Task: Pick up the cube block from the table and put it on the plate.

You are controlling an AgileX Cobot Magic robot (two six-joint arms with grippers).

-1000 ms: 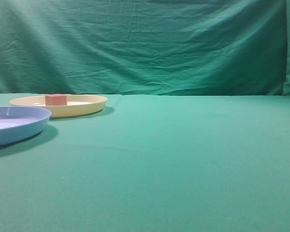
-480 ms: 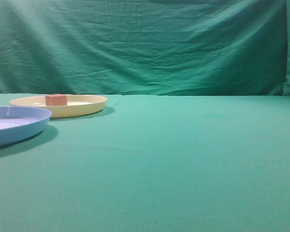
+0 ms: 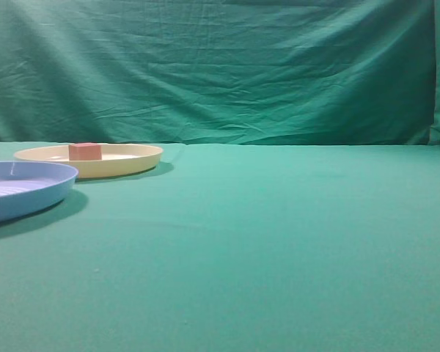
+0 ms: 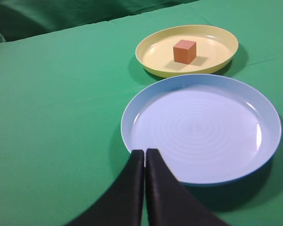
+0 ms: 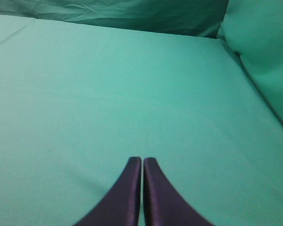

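We see the cube block (image 3: 85,151) resting inside the plate (image 3: 132,160) at the far left of the tabletop (image 3: 279,242). A light blue plate (image 3: 29,192) lies nearer, just beside it. A wrinkled green backdrop (image 3: 220,73) hangs behind.

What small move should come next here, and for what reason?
Probably none beyond keeping both arms parked. The cube already sits inside the cream plate, clear of the blue plate. The left gripper is shut and empty, near the blue plate's close rim; the right gripper is shut over bare table. The task looks done.
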